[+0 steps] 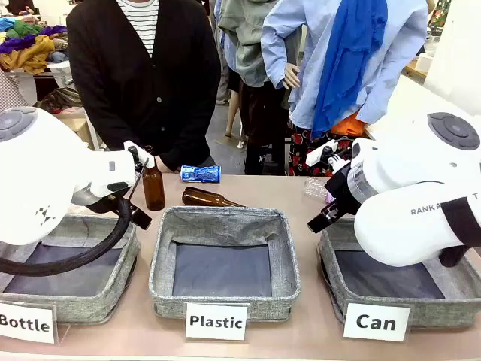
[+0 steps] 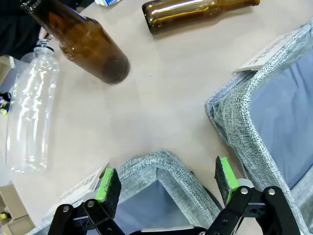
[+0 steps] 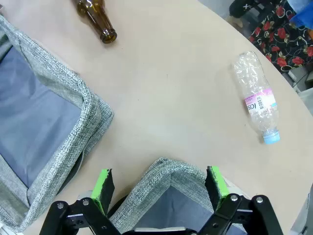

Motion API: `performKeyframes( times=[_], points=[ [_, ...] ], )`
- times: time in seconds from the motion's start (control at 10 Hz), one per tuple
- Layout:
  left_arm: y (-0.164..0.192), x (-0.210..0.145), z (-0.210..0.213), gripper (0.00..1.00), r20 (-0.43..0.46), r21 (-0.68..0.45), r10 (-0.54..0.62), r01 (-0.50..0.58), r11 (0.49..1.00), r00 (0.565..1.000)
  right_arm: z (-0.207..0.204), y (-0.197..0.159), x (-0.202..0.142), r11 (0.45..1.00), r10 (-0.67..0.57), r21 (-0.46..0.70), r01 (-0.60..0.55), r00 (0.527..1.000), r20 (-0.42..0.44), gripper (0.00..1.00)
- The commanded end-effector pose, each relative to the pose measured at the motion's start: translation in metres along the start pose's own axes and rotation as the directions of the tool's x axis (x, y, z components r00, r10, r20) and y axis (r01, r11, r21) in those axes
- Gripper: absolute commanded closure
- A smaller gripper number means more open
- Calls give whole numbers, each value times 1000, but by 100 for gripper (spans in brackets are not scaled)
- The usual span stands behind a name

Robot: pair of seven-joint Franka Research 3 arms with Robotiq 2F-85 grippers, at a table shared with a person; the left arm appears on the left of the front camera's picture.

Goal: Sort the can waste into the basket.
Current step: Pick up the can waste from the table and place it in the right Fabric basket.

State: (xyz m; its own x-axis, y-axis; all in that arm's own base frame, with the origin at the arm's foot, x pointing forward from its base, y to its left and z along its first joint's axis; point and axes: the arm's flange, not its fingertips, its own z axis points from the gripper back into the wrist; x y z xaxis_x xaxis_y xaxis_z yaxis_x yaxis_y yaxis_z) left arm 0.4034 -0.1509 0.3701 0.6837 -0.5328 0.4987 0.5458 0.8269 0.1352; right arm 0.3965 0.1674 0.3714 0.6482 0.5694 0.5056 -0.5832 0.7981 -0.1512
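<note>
A crushed bright blue can lies at the far edge of the table, just in front of the person. The basket, a grey woven bin with a white "Can" card, stands at the front right. My right gripper hangs open over the far left corner of that basket, with nothing between its green pads. Over a corner of the "Bottle" bin, my left gripper is also open and holds nothing. Both grippers are well short of the can.
A "Plastic" bin stands in the middle and a "Bottle" bin at the left. One brown bottle stands upright and another lies beside it. Clear plastic bottles lie on the table.
</note>
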Motion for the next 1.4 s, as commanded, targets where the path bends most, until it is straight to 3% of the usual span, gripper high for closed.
performKeyframes(
  times=[0.0, 1.2, 1.3],
  points=[
    [0, 0, 0, 0, 0, 0, 0, 0, 1000, 1000, 0, 0, 0, 1000, 0, 0, 0, 1000, 0, 0],
    [0, 0, 0, 0, 0, 0, 1, -1, 1000, 1000, 0, 0, 0, 1000, 1, 0, -1, 1000, 0, 0],
    [-4, 9, 25, 0, 62, -15, -26, 27, 1000, 998, 18, -1, 8, 998, -12, 61, 13, 1000, -10, 0]
  ],
)
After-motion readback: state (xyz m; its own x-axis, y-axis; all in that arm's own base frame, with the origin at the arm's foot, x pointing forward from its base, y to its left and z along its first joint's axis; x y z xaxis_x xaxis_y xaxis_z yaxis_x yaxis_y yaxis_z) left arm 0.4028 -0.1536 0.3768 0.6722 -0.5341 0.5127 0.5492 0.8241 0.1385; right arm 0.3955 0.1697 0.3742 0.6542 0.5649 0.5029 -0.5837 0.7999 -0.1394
